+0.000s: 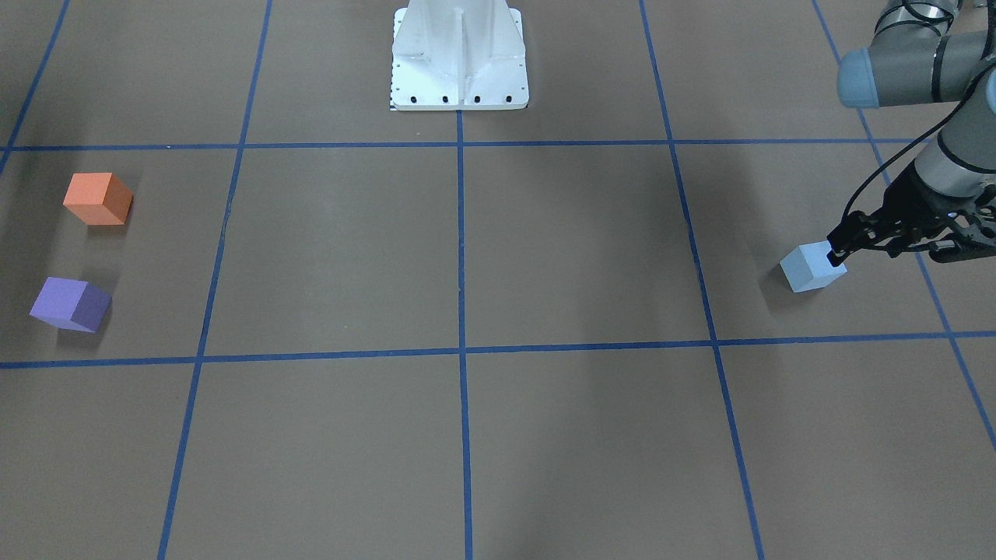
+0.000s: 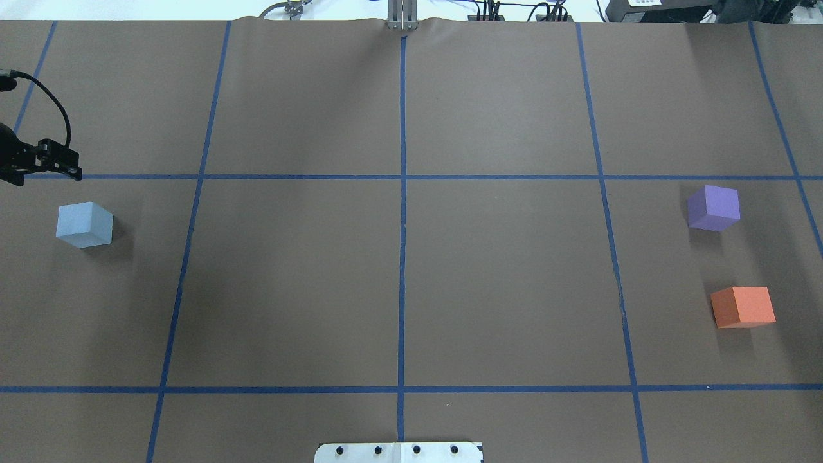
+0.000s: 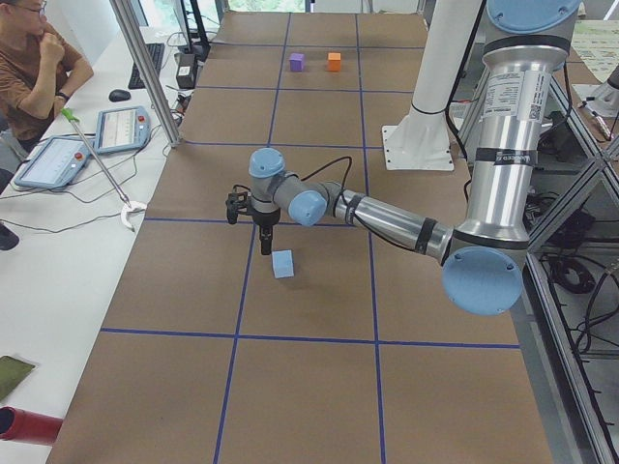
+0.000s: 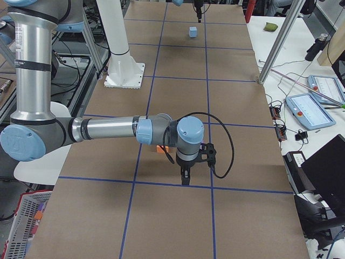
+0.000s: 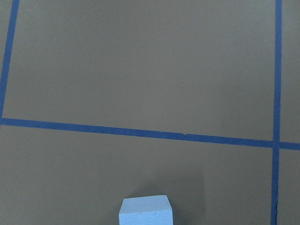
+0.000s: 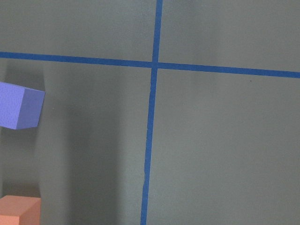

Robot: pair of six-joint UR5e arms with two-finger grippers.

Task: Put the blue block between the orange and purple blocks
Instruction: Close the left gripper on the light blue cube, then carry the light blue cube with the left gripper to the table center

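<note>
The blue block (image 1: pixel 811 267) lies on the brown table at the robot's far left; it also shows in the overhead view (image 2: pixel 85 224) and at the bottom of the left wrist view (image 5: pixel 145 212). My left gripper (image 1: pixel 837 250) hovers just above and beside it, fingers wide apart and holding nothing. The orange block (image 1: pixel 98 198) and the purple block (image 1: pixel 71 304) lie apart at the far right, with a gap between them (image 2: pixel 743 307) (image 2: pixel 714 208). My right gripper (image 4: pixel 185 176) shows only in the exterior right view, near the orange block; I cannot tell if it is open.
Blue tape lines (image 2: pixel 402 225) divide the table into squares. The white robot base (image 1: pixel 459 62) stands at the robot's edge. An operator (image 3: pixel 34 68) sits beyond the far edge, with tablets (image 3: pixel 121 128) and a metal pole (image 3: pixel 145 68) there.
</note>
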